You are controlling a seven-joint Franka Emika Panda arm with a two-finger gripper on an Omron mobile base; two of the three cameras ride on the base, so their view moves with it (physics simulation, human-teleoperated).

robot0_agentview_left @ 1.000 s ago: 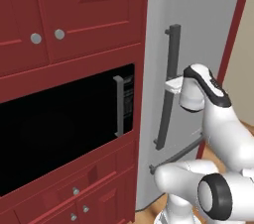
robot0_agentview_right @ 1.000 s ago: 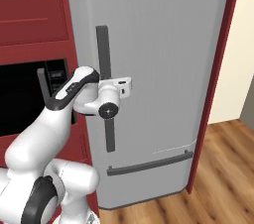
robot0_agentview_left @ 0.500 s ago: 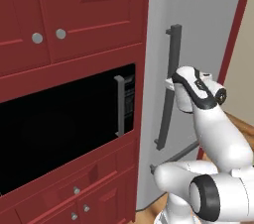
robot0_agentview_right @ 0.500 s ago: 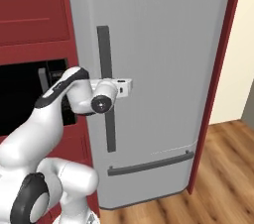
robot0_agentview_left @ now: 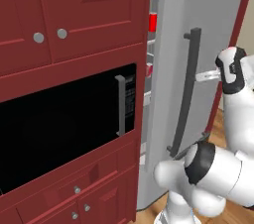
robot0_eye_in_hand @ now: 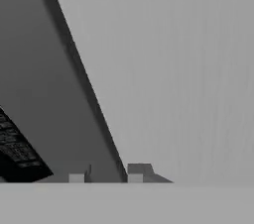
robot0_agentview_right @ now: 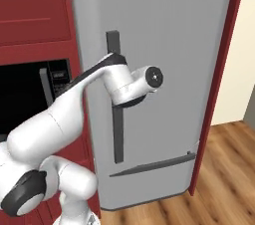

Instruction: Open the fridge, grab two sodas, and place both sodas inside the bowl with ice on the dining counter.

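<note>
The fridge [robot0_agentview_left: 171, 29] stands with its light-grey door [robot0_agentview_right: 169, 45] swung a little ajar. My gripper [robot0_agentview_left: 201, 76] is shut on the long dark bar handle [robot0_agentview_left: 190, 74], about a third of the way down it. In the hand view the handle [robot0_eye_in_hand: 54, 89] runs between my two fingertips [robot0_eye_in_hand: 135, 172], with the door face [robot0_eye_in_hand: 173, 69] beyond. One red soda [robot0_agentview_left: 153, 21] shows on a shelf through the gap at the door's left edge. In the right base view my wrist covers the grip on the handle [robot0_agentview_right: 117, 134]. The bowl with ice and the dining counter are out of view.
A black built-in microwave [robot0_agentview_left: 59, 124] sits left of the fridge, under red cabinet doors [robot0_agentview_left: 74, 20] and above red drawers [robot0_agentview_left: 84, 188]. A dark red side panel [robot0_agentview_right: 224, 69] borders the fridge on the right. Wooden floor [robot0_agentview_right: 224, 169] lies free to the right.
The fridge door has swung out from shut to ajar, opening a gap at its left edge that shows the interior. My hand moved back and right with the handle.
</note>
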